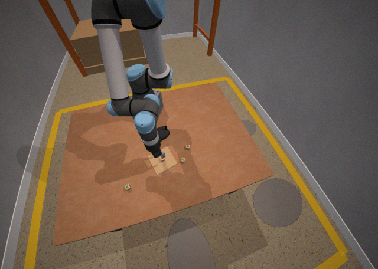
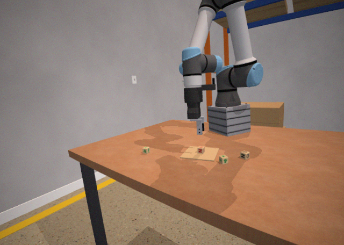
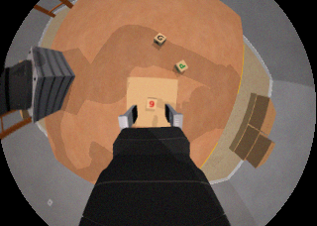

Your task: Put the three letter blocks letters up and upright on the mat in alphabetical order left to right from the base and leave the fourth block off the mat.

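Gripper (image 2: 200, 129) hanging wide open, holding nothing, above red-marked block (image 2: 200, 149) sitting on mat (image 2: 191, 155). Two green-marked blocks and one black-marked block lying on worktop (image 2: 277, 167), off mat. Judging: approaching for grasp; next needing straight descent, jaws around block.

Tan mat (image 2: 194, 155); red-marked block (image 2: 200, 149); orange-brown table (image 2: 277, 181)

Gripper (image 2: 200, 129) open, pointing down.

Even overhead light, soft arm shadows, fisheye-warped blurry wrist view.
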Robot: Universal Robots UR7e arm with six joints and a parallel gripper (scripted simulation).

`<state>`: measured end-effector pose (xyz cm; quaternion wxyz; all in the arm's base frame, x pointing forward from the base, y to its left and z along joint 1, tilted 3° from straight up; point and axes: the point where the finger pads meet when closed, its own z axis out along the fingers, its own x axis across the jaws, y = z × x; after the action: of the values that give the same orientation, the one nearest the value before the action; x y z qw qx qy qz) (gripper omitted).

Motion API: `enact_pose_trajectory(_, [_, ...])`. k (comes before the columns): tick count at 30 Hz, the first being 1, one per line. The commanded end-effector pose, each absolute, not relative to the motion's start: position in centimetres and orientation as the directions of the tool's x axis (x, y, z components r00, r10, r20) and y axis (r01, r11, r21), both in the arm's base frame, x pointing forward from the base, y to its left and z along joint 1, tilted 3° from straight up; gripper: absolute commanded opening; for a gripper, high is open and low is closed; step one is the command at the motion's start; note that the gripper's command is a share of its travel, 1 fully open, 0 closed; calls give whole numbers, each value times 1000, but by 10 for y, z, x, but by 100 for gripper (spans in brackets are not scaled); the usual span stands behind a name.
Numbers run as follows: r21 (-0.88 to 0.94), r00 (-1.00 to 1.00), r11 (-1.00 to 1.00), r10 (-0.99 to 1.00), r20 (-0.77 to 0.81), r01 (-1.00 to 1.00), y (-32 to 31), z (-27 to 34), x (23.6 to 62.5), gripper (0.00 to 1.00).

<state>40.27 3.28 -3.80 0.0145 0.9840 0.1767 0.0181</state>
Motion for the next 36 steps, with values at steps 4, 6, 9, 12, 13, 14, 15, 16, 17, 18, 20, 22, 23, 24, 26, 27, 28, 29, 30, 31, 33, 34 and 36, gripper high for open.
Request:
enact_pose_trajectory(4, [32,969,-969,245,35,244,32,-41,404,100])
enact_pose_trajectory(6, [32,972,-972,234,36,233,31,-41,404,100])
enact_pose_trajectory(9, [31,973,-973,228,36,227,31,-41,404,100])
enact_pose_trajectory(12, [31,973,-974,227,36,226,31,-41,404,100])
enact_pose_trajectory(13, [31,973,-974,227,36,226,31,-41,404,100])
enact_pose_trajectory(14, [31,973,-974,227,36,226,31,-41,404,100])
enact_pose_trajectory(15, [31,973,-974,227,36,226,31,-41,404,100])
enact_pose_trajectory(16, [31,973,-974,227,36,226,31,-41,404,100])
enact_pose_trajectory(17, [31,973,-974,227,36,226,31,-41,404,100])
enact_pose_trajectory(18, [31,973,-974,227,36,226,31,-41,404,100])
enact_pose_trajectory(20, [31,973,-974,227,36,226,31,-41,404,100])
enact_pose_trajectory(22, [31,973,-974,227,36,226,31,-41,404,100])
enact_pose_trajectory(23, [31,973,-974,227,36,226,31,-41,404,100])
enact_pose_trajectory(24, [31,973,-974,227,36,226,31,-41,404,100])
enact_pose_trajectory(26, [31,973,-974,227,36,226,31,-41,404,100])
enact_pose_trajectory(27, [31,973,-974,227,36,226,31,-41,404,100])
enact_pose_trajectory(28, [31,973,-974,227,36,226,31,-41,404,100])
enact_pose_trajectory(29, [31,973,-974,227,36,226,31,-41,404,100])
enact_pose_trajectory(30, [31,973,-974,227,36,226,31,-41,404,100])
enact_pose_trajectory(31, [31,973,-974,227,36,226,31,-41,404,100])
enact_pose_trajectory(33, [31,973,-974,227,36,226,31,-41,404,100])
enact_pose_trajectory(34, [31,973,-974,227,36,226,31,-41,404,100])
enact_pose_trajectory(36, [31,973,-974,227,36,226,31,-41,404,100])
